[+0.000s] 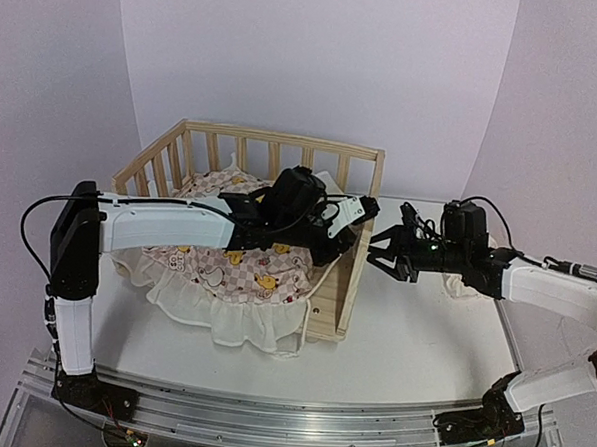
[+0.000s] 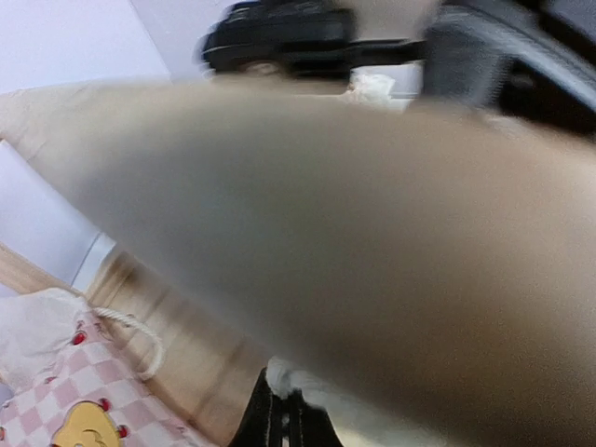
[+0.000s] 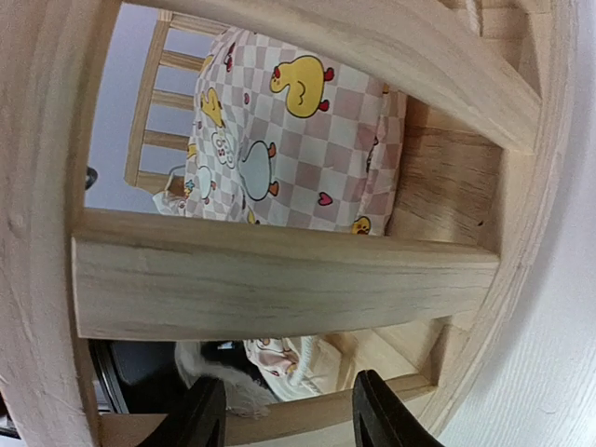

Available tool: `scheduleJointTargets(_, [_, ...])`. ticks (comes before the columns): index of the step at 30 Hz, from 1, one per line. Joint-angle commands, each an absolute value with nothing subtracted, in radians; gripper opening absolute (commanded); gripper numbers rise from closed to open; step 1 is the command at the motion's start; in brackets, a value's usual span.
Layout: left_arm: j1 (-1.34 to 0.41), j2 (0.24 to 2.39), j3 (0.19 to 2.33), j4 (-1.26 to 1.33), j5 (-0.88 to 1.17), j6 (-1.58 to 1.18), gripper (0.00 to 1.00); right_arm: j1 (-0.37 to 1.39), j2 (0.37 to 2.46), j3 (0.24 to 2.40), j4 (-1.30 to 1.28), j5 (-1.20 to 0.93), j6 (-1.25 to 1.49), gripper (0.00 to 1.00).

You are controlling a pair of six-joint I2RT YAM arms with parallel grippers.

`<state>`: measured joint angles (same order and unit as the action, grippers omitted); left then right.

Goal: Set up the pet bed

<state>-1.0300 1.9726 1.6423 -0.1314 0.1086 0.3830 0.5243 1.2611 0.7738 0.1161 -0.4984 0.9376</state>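
Note:
The pet bed (image 1: 283, 140) is a light-wood slatted frame at centre left. The pink-checkered duck cushion (image 1: 226, 270) lies in it and spills over its open front. My left gripper (image 1: 350, 231) reaches across the bed to the inside of the right rail. In the left wrist view it (image 2: 284, 402) is shut on the cushion's white cord (image 2: 291, 377), under a blurred rail (image 2: 326, 205). My right gripper (image 1: 382, 250) is open just outside the right rail. In the right wrist view its open, empty fingers (image 3: 207, 414) face a slat (image 3: 279, 279), with the cushion (image 3: 270, 121) beyond.
A pale frilled cloth item (image 1: 462, 285) lies on the white table behind my right arm, mostly hidden. The table (image 1: 413, 340) is bounded by lilac walls at the back and sides. A metal rail (image 1: 288, 418) runs along the near edge.

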Motion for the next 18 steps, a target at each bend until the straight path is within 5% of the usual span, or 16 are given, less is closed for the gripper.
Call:
scheduleJointTargets(1, [-1.1, 1.908, 1.608, -0.043, 0.143, 0.297, 0.0, 0.526, 1.265, 0.788, 0.268, -0.582, 0.959, 0.5])
scheduleJointTargets(9, [-1.098, 1.907, 1.616, -0.015, 0.308, 0.188, 0.0, 0.527, 1.297, 0.771, 0.307, -0.597, 0.99, 0.49])
scheduleJointTargets(18, [-1.08, 1.92, 1.618, 0.018, 0.29, 0.165, 0.0, 0.526, 1.264, 0.733, 0.321, -0.604, 1.006, 0.05])
